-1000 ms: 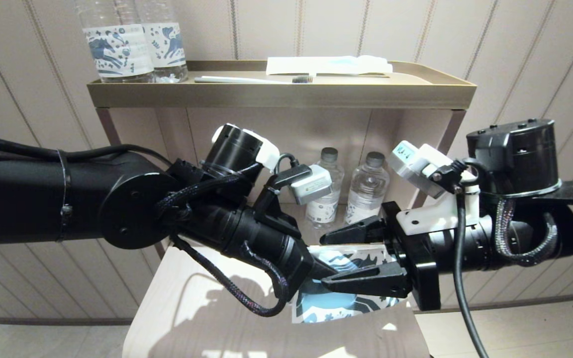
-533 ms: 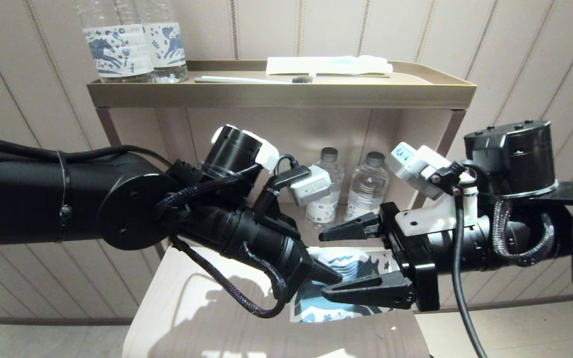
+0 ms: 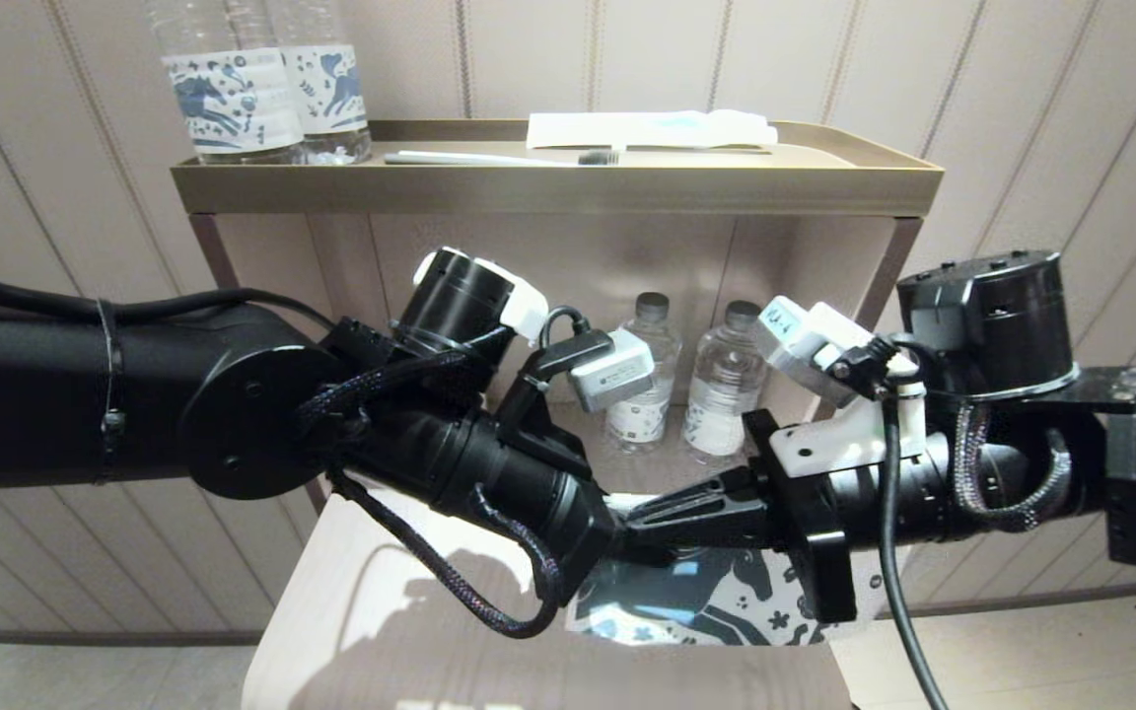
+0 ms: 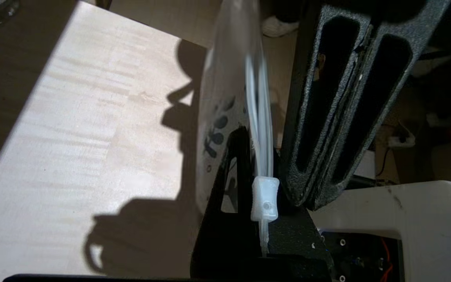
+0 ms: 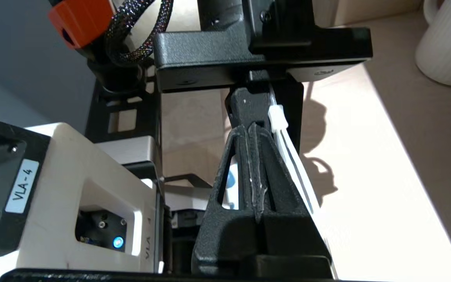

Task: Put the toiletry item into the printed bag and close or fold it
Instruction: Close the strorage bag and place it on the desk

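Observation:
The printed bag (image 3: pixel 696 602) hangs over the light wooden table (image 3: pixel 381 611), between my two grippers, its blue-grey horse print facing me. My left gripper (image 3: pixel 627 540) is shut on the bag's end, right by the white zip slider (image 4: pixel 265 197). That slider (image 5: pixel 277 117) also shows in the right wrist view. My right gripper (image 3: pixel 639 515) points at the left one, fingers pressed together along the bag's top edge. No film shows between its fingers (image 5: pixel 252 131), and the zip strip runs just beside them. The comb is hidden.
A brass tray (image 3: pixel 558 187) tops the shelf unit behind and holds two horse-label bottles (image 3: pixel 262 99), a toothbrush (image 3: pixel 499 158) and a white-and-blue packet (image 3: pixel 647 128). Two small bottles (image 3: pixel 686 385) stand in the shelf below. A white mug (image 5: pixel 448 47) is near the table.
My right gripper was open astride the bag's top and has shut. Both grippers have stayed at about the same height, and the bag now hangs lower and more spread out.

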Robot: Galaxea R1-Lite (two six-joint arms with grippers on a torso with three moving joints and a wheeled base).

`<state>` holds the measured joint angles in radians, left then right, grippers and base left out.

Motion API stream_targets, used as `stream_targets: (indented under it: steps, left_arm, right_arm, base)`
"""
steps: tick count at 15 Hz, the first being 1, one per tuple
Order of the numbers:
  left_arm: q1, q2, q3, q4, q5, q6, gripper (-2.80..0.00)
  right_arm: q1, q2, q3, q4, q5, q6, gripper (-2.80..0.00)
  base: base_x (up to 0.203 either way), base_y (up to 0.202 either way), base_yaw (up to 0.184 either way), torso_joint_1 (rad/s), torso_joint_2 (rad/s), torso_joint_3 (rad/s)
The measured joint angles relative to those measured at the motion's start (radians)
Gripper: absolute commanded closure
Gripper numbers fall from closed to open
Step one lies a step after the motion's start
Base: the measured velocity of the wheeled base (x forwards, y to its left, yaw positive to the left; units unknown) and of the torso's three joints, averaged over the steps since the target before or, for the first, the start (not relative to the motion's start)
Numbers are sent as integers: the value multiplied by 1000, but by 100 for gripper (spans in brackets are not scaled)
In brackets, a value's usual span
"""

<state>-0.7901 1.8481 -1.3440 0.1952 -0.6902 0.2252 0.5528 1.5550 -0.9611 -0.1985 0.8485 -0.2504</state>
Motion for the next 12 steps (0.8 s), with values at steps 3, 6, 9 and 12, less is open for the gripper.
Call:
stream_targets:
  steps: [3, 6, 9, 12]
  left_arm:
    - [-2, -19, 17, -1, -6, -1, 0]
    - [-14, -36, 39, -9, -19, 2, 0]
    - [-19, -66, 83, -1, -95, 48, 0]
    - [-15, -80, 116, 2, -122, 134, 0]
  right_arm:
    - [0, 11, -3, 1, 6, 2, 0]
    - [0, 9, -9, 4, 22, 4, 0]
    - [-3, -15, -10, 7, 22, 2, 0]
    - [1, -30, -2, 10, 51, 2, 0]
  base:
    - [0, 0, 0, 0, 0, 0]
    - [0, 0, 0, 0, 0, 0]
    - [0, 0, 0, 0, 0, 0]
    - [0, 0, 0, 0, 0, 0]
